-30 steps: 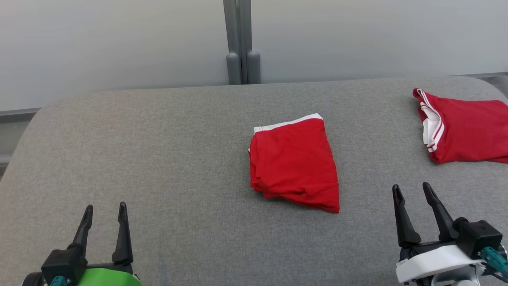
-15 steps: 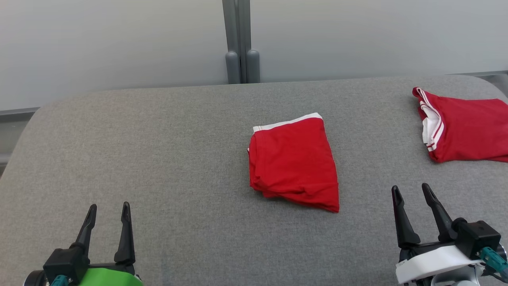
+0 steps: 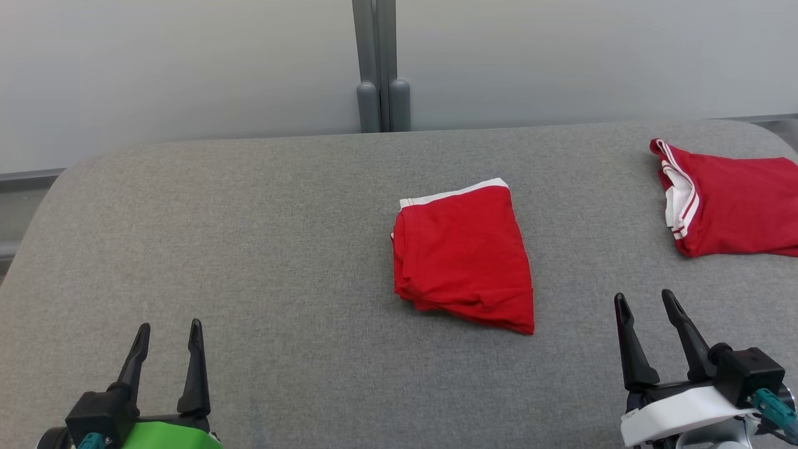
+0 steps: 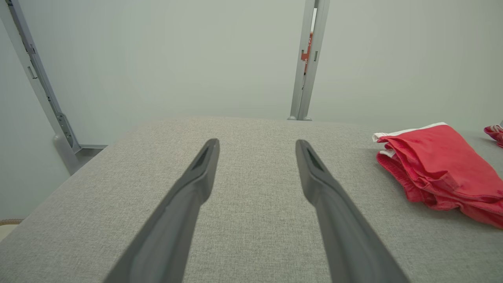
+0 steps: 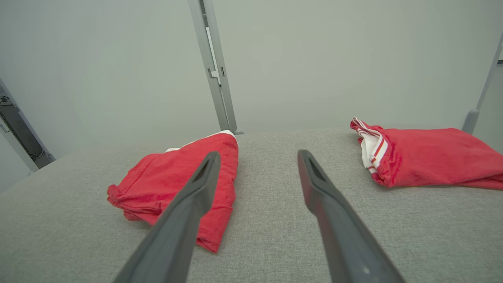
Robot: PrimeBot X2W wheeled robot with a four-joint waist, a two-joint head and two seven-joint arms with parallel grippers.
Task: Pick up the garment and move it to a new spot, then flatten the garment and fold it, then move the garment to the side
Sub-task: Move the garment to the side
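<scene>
Hovering both claws over the near edge of the table [image 3: 249, 262], and neither is holding anything. My left claw [image 3: 169, 325] is sitting by the near-left corner with its fingers spread wide. My right claw [image 3: 643, 295] is sitting by the near-right corner, also spread wide.

The red garment [image 3: 462, 255] is lying mid-table, slightly right of centre, with its white band facing the far edge. It is looking already folded into a compact stack. A second red garment [image 3: 735, 206] is lying at the far-right corner, well apart.

I'm judging the fold done, so moving the garment to the side is the step coming up, not yet begun. My right claw is the nearer one. The next move is calling for reaching to the stack's near-right corner, sliding one finger under all the layers and pinching the lot, so the fold isn't opening on the lift.
</scene>
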